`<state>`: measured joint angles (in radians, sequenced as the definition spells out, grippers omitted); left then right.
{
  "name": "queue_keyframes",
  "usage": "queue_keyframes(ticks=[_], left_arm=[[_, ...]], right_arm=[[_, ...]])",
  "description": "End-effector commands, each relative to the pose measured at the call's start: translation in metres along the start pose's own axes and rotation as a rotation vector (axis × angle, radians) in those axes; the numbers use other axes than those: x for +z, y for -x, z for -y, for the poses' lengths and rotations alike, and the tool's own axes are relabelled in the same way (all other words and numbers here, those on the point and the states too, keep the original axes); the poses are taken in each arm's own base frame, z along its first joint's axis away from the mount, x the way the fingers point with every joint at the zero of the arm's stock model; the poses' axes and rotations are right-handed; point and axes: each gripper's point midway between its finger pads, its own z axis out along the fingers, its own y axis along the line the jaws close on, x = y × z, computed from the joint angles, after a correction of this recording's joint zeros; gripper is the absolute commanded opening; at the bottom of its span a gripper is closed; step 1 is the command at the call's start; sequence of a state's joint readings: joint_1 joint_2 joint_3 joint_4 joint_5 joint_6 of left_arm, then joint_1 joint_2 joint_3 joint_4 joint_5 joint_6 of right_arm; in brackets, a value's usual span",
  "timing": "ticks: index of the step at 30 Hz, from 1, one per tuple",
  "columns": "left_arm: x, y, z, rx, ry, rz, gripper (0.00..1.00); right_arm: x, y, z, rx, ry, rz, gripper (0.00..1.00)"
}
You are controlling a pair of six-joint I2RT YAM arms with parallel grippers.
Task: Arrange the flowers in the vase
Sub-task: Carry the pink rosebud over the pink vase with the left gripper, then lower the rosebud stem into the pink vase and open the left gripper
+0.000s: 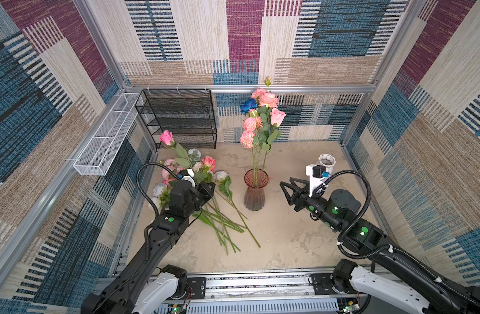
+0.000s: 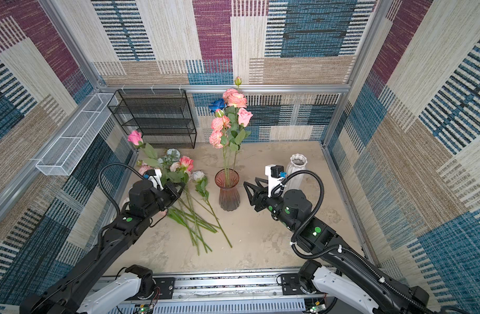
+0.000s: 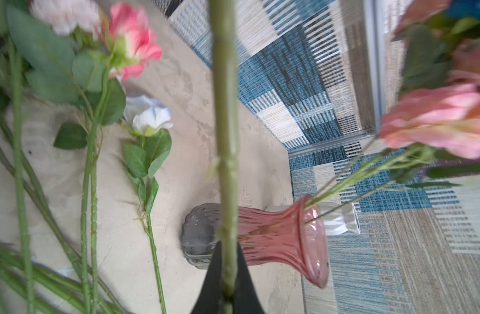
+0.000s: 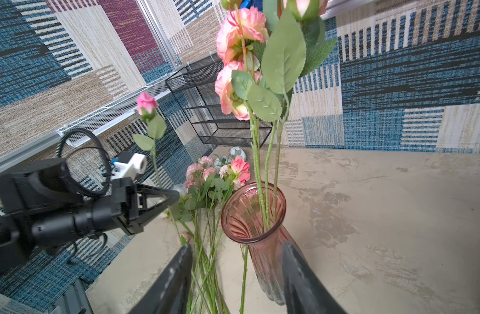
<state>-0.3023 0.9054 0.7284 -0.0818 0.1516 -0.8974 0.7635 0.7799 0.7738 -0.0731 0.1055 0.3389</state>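
My left gripper [image 1: 211, 187] [image 3: 228, 282] is shut on the green stem [image 3: 224, 136] of a pink rose [image 1: 166, 137] [image 4: 146, 104], which rises tilted above the pile. Several more flowers [image 1: 206, 165] lie on the table at the left, with their stems [image 1: 223, 225] fanned toward the front. A pink glass vase [image 1: 256, 190] [image 3: 274, 239] [image 4: 256, 214] stands mid-table and holds pink, peach and one dark blue flower [image 1: 260, 117]. My right gripper [image 1: 285, 181] [image 4: 236, 244] is open just right of the vase, higher than its rim, holding nothing.
A white ribbed vase [image 1: 327, 162] stands behind the right arm. A black mesh shelf [image 1: 179, 117] sits at the back left. A white mesh basket [image 1: 105, 138] hangs on the left wall. Patterned walls close in three sides.
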Motion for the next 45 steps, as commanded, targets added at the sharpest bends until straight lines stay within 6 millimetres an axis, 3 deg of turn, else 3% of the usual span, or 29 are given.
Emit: queue_keyframes(ticks=[1, 5, 8, 15, 21, 26, 34, 40, 45], left_arm=[[-0.030, 0.011, 0.001, 0.194, 0.096, 0.012, 0.00], [-0.058, 0.041, 0.053, 0.325, 0.001, 0.078, 0.00], [-0.064, 0.057, 0.093, 0.405, -0.079, 0.121, 0.00], [-0.060, 0.072, 0.192, 0.579, -0.312, 0.222, 0.00], [-0.043, 0.069, 0.241, 0.666, -0.423, 0.265, 0.00], [-0.004, 0.059, 0.241, 0.683, -0.419, 0.238, 0.00], [0.067, 0.018, 0.205, 0.672, -0.389, 0.132, 0.00], [0.085, -0.024, 0.175, 0.708, -0.326, 0.005, 0.00], [0.086, -0.049, 0.145, 0.692, -0.244, -0.101, 0.21]], right_arm=[[-0.002, 0.011, -0.003, 0.005, 0.008, 0.032, 0.55], [-0.003, 0.016, -0.005, 0.004, 0.012, 0.043, 0.55], [-0.004, 0.018, -0.006, 0.003, 0.011, 0.045, 0.55], [-0.008, 0.023, -0.004, 0.010, -0.004, 0.054, 0.54], [-0.011, 0.024, -0.002, 0.020, -0.014, 0.057, 0.54], [-0.012, 0.023, 0.000, 0.027, -0.018, 0.056, 0.54], [-0.012, 0.022, 0.000, 0.026, -0.021, 0.055, 0.54], [-0.012, 0.018, 0.002, 0.025, -0.023, 0.047, 0.55], [-0.011, 0.017, 0.002, 0.022, -0.022, 0.050, 0.61]])
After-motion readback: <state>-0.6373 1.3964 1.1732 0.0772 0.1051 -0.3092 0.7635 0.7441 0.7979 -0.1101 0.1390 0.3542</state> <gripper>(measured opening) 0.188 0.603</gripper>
